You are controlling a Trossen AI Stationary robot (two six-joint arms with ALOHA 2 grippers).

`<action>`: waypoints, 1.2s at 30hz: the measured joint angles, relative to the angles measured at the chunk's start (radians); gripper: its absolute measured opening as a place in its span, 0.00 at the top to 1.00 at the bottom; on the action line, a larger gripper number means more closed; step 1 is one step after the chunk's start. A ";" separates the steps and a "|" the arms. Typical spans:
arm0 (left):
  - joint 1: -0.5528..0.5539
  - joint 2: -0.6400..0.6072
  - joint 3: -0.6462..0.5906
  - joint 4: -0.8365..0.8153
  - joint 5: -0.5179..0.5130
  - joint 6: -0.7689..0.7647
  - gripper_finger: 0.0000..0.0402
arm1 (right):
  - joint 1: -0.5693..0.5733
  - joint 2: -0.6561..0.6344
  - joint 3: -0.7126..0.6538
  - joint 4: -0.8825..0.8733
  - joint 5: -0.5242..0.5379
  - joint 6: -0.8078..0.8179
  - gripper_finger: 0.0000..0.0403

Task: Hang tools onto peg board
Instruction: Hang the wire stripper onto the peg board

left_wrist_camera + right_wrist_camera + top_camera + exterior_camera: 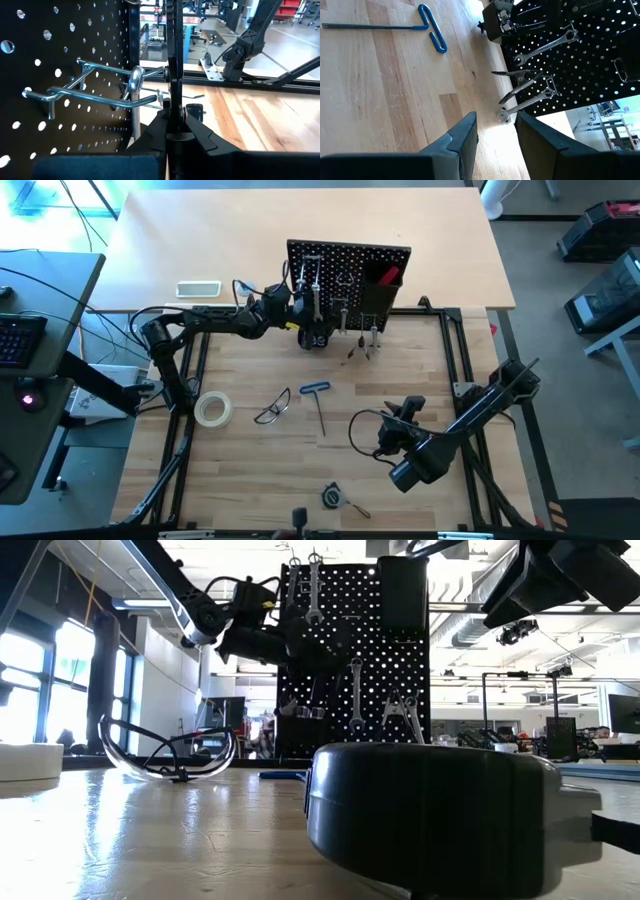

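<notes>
Table [240, 470]: a pale wooden top with a black frame around it; the loose tools lie on its middle part.
Peg board [350, 265]: it stands upright at the far side of the table. Two wrenches [315, 585] hang high on it, two more wrenches [357, 690] and a pair of pliers [403, 712] hang lower, and a black bin [402, 595] sits near its top corner with a red-handled tool [387, 276] inside.
Left gripper [175, 122]: it is close in front of the board face, just beside a double wire hook [95, 87]. The jaws are closed almost fully on a thin upright dark tool [174, 55]; I cannot say which tool it is.
Right gripper [495, 130]: it hovers above the near right part of the table, away from the board. The jaws stand partly open and nothing is between them.
Tape roll [213, 409]: it lies flat at the left side of the table.
Safety glasses [272, 407]: they lie near the tape roll, toward the centre.
Blue-handled hex key [318, 402]: it lies just beside the glasses, with the handle toward the board.
Small round object [332, 497]: it lies at the near edge; too small to name.
Step in hand: it seems the left arm is bringing the held tool to the hook.
How to do it well: keep the tool upright, bring its hanging opening in line with the hook tip, slide it fully over the prongs, and only then open the jaws. Move slowly, because a push on the board could shake the hanging wrenches.
</notes>
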State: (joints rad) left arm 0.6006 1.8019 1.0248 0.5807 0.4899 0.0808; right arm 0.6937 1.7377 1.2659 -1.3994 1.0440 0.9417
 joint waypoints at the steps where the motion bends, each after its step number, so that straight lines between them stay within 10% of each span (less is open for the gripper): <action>1: 0.000 0.000 0.000 0.000 0.003 -0.002 0.96 | 0.000 0.000 0.000 0.000 0.000 0.000 0.68; 23: -0.018 0.001 0.001 0.049 0.180 -0.044 0.95 | 0.000 0.000 0.000 -0.006 -0.006 0.000 0.68; 36: -0.018 0.001 0.001 0.050 0.115 0.066 0.95 | 0.000 0.000 0.000 -0.006 -0.007 0.000 0.68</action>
State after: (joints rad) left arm 0.5823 1.8027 1.0260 0.6306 0.6051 0.1468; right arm 0.6933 1.7378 1.2663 -1.4059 1.0370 0.9421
